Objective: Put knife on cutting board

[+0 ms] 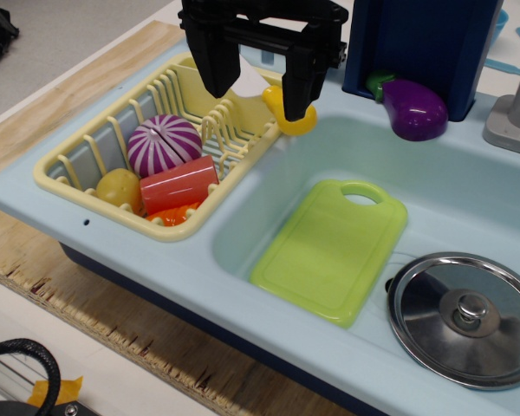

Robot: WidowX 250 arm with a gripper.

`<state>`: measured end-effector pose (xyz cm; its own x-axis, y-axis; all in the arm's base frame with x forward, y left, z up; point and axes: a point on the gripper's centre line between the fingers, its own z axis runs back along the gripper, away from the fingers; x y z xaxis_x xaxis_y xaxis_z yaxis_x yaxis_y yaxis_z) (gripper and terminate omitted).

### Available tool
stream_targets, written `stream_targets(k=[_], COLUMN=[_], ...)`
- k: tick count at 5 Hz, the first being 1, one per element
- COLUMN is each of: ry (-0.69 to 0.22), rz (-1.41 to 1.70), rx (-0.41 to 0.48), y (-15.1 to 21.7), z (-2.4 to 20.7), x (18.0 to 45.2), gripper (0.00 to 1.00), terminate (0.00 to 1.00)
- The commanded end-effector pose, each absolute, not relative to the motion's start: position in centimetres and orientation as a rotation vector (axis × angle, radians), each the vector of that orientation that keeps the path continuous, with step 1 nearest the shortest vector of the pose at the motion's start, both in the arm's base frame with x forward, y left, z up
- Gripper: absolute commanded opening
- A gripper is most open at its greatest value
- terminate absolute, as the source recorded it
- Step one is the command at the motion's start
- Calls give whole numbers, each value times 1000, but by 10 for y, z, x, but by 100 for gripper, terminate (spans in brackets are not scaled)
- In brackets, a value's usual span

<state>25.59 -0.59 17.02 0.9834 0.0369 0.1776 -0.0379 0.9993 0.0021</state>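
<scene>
The knife, with a whitish blade and a chunky yellow handle, rests at the far right corner of the pale yellow dish rack, on the rim next to the sink. My black gripper hangs over it with its jaws wide apart, one finger on each side of the knife. The right finger covers part of the handle. The lime-green cutting board lies flat in the sink basin, below and to the right of the gripper, with its handle hole at the far end.
The rack holds a purple striped onion, a red cylinder and a round yellow potato toy. A purple eggplant sits at the sink's far edge under a blue block. A steel pot lid lies right of the board.
</scene>
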Motion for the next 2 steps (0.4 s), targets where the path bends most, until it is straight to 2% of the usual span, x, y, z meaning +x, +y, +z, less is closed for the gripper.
stream_targets(k=[1,2], ry=[-178,-185], rz=[38,113], rx=[5,34], y=[-6,-5], z=[170,176], x=[256,268], gripper=[100,100], terminate=[0,0])
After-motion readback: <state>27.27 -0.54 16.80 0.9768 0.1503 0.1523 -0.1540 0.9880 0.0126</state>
